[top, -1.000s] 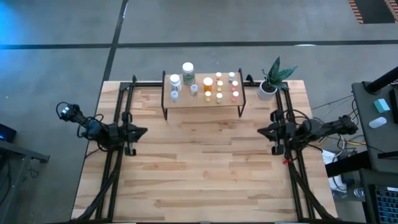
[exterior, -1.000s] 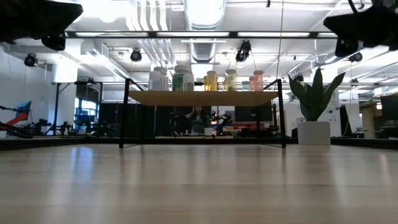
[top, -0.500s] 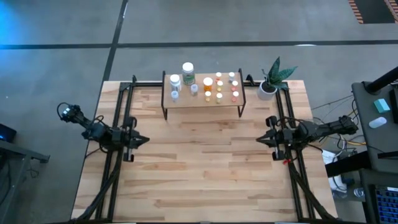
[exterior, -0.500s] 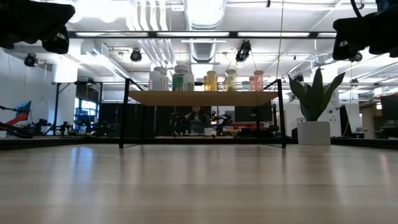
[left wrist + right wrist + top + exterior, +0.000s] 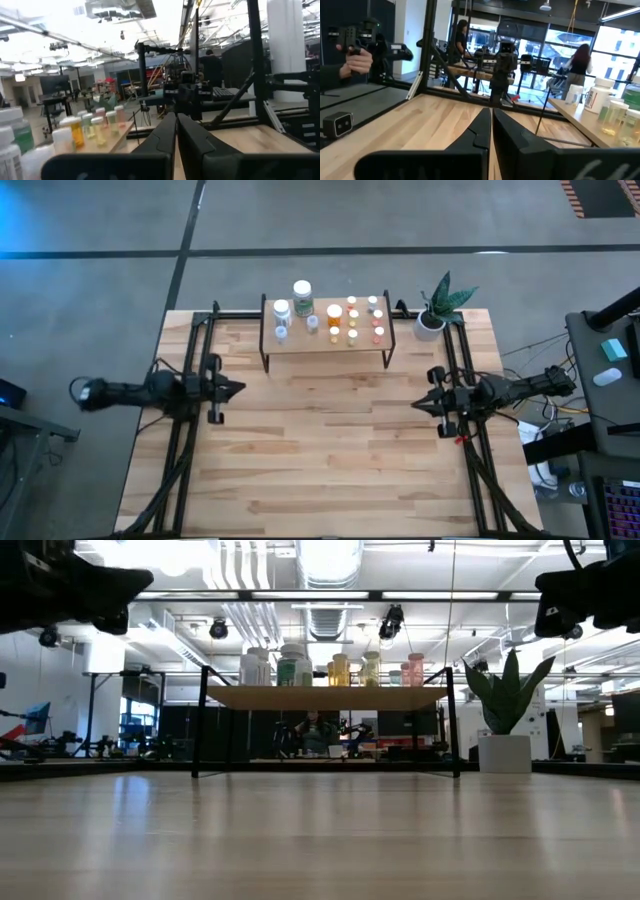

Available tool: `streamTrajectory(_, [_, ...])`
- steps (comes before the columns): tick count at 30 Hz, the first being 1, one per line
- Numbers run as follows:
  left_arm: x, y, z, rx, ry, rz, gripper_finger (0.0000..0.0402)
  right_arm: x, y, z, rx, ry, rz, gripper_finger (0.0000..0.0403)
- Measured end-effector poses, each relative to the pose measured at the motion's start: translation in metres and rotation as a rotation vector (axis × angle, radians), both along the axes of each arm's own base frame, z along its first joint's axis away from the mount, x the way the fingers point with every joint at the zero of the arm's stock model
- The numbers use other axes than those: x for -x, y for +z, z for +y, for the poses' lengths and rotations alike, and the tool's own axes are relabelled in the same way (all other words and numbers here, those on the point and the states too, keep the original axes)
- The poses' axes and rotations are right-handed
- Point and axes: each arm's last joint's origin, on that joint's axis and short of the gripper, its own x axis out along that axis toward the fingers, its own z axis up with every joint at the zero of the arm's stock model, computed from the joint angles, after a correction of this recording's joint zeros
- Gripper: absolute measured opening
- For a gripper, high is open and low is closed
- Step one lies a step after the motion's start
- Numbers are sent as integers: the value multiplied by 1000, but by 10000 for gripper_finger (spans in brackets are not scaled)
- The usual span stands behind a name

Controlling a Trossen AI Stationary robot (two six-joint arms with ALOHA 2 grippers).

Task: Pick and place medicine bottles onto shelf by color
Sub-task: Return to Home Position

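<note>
Left gripper (image 5: 238,389) and right gripper (image 5: 418,406) hang pressed together, empty, seemingly because the medicine bottles (image 5: 335,320) stand color-grouped on the shelf (image 5: 325,341) beyond them.

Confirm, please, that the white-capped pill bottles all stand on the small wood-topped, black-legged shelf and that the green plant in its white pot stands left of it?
Not quite: the high view shows the green plant in its white pot standing right of the small wood-topped, black-legged shelf, not left. The white-capped pill bottles do all stand on that shelf.
</note>
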Motion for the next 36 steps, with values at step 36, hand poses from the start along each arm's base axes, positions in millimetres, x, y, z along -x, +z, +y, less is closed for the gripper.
streamTrajectory(36, [1, -15, 26, 194, -124, 148, 0, -4, -11, -7, -104, -253, 125, 9])
